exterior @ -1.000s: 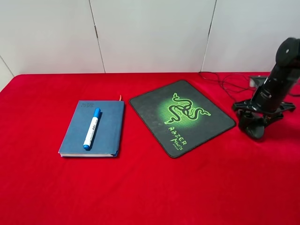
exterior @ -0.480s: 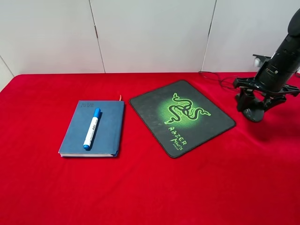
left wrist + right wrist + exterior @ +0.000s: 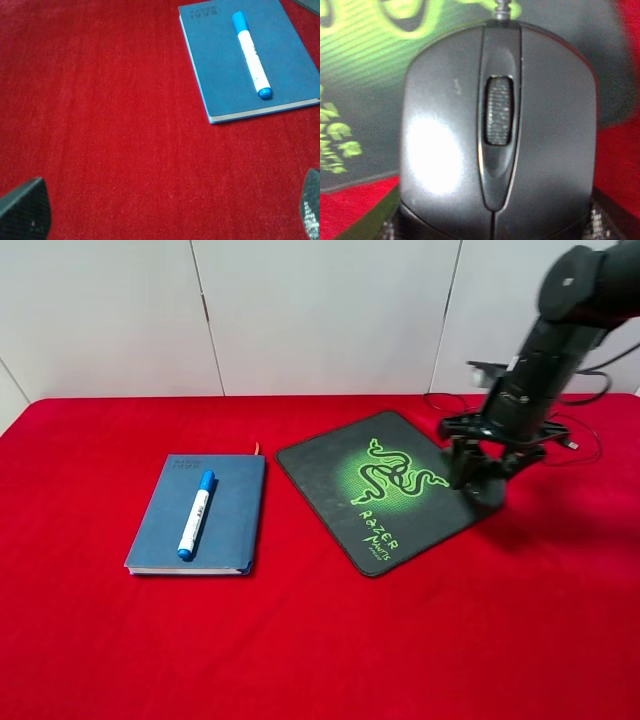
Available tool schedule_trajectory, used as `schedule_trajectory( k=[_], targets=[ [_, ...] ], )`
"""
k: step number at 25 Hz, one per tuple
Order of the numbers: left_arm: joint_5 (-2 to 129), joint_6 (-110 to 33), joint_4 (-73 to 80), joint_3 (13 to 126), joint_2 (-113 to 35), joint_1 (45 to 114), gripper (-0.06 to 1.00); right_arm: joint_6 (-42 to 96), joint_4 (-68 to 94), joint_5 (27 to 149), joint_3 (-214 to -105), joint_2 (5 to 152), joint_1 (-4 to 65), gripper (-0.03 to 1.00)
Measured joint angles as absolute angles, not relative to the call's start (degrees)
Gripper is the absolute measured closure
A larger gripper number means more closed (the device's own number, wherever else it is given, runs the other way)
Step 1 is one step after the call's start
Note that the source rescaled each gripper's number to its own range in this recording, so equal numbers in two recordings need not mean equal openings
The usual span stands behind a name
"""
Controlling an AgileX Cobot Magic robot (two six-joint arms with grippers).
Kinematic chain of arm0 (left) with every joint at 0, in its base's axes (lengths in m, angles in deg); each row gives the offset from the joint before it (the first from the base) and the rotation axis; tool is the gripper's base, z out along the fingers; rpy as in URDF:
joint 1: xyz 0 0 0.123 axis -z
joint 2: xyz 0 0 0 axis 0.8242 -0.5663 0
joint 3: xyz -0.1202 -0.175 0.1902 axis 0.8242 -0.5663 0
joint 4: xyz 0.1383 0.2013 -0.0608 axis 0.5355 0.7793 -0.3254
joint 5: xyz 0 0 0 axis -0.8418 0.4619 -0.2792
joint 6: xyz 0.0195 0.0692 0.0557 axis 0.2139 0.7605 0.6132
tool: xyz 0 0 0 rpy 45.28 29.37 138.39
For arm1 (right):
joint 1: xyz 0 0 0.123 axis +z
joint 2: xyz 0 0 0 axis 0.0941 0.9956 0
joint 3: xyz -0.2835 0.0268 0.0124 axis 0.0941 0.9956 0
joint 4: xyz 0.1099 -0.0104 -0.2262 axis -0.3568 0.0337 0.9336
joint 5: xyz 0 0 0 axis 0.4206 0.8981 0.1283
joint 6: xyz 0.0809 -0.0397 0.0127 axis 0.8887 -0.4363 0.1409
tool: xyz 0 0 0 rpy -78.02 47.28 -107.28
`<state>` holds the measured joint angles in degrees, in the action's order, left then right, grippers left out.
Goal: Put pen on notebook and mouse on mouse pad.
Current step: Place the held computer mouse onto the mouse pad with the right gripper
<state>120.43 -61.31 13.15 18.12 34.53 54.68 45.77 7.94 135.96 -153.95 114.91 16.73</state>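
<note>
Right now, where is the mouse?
The mouse is on the right of the high view, held by the right gripper over the right corner of the pad.

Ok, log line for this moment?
pen on notebook | mouse in right gripper, at mouse pad edge | left gripper open, empty

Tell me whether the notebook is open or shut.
Shut. The notebook lies flat with its blue cover up and pale page edges showing along one side; the pen rests on the cover.
</note>
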Motion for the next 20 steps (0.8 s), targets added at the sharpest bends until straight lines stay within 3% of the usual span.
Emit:
schedule_trajectory(
  k=[10,20],
  targets=[
    [120.4,-61.3,13.1,18.1,34.5,54.7,-0.05,50.5,7.9,134.7,-162.4,117.1,28.1,0.97],
    [120.4,-61.3,13.1,18.1,34.5,54.7,-0.05,53.3,13.0,135.9,-170.8,125.0,30.8,0.97]
  ],
)
